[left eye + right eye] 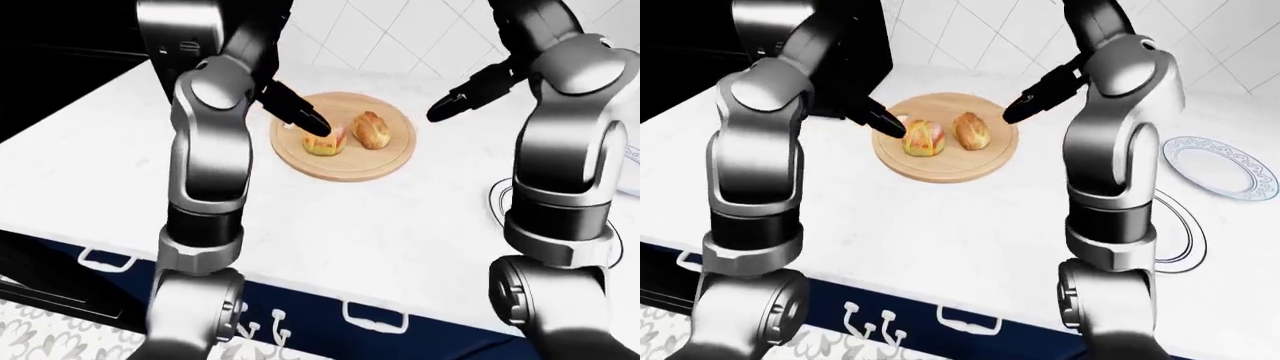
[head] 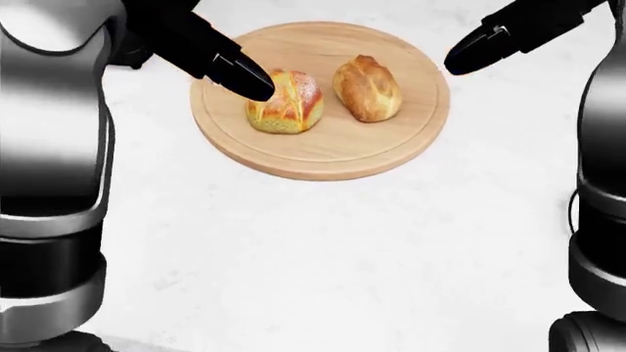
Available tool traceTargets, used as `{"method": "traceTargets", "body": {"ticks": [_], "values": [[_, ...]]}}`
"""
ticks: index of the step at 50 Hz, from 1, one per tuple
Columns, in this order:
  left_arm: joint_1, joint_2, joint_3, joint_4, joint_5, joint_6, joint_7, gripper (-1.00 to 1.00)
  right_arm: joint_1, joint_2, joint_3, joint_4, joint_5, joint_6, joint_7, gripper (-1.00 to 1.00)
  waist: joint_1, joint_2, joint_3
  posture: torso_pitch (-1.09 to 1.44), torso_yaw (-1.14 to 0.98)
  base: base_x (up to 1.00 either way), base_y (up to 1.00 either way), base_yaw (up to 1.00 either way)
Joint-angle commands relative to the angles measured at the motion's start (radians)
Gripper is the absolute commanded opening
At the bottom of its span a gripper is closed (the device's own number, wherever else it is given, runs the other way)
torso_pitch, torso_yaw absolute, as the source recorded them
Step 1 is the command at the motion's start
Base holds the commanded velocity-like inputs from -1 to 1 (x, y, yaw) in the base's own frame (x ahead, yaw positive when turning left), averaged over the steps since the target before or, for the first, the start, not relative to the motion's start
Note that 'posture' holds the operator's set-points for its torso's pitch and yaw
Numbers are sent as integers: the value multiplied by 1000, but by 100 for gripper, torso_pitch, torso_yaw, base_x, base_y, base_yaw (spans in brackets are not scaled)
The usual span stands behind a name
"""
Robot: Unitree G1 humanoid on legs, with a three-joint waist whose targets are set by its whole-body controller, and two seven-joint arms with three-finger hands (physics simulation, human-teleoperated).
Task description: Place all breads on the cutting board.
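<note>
board: round wooden board [image 2: 323, 158] lay on white counter [image 2: 323, 264]; we saw 2 breads on it, side by side, small gap btwn them.
bun: striped bun [image 2: 285, 103] sat on board's left half in head view, resting free, nothing clamped on it.
roll: brown roll [image 2: 367, 88] sat just right of bun, also free, near board centre.
left hand: left hand [image 2: 210, 59] hung above board's left edge, dark fingertip overlapping bun's left side in head view; we couldn't tell if it touched. Fingers looked together, pointing, holding nothing.
right hand: right hand [image 2: 489, 40] hovered off board's upper right, apart from roll, empty; fingers bunched as far as we could see, splay not clear.
why so: we judged both breads were set down and let go, so hands sat clear.
plate: patterned plate [image 1: 1220, 166] at right of right-eye view, nothing on it.
task: looked done, no other bread in view.
</note>
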Motion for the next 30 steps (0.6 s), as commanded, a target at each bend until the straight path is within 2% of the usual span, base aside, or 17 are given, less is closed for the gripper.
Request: {"method": "traceTargets", "body": {"ticks": [1, 12, 17, 24, 30], "values": [[-17, 13, 9, -62, 20, 12, -20, 100, -14, -28, -15, -64, -12, 1, 27, 100, 0, -3, -29, 0, 0, 0, 0, 0], [64, 58, 27, -284, 62, 131, -109, 100, 80, -131, -70, -250, -21, 76, 154, 100, 1, -8, -23, 0, 0, 0, 0, 0], [84, 105, 61, -373, 66, 198, -146, 100, 133, -178, -123, -329, 3, 110, 186, 100, 2, -8, -22, 0, 0, 0, 0, 0], [128, 184, 103, -485, 54, 277, -190, 100, 176, -286, -191, -382, 71, 145, 215, 100, 2, -8, -19, 0, 0, 0, 0, 0], [202, 239, 138, -594, 27, 334, -211, 100, 282, -360, -275, -448, 158, 167, 209, 100, 3, -11, -17, 0, 0, 0, 0, 0]]}}
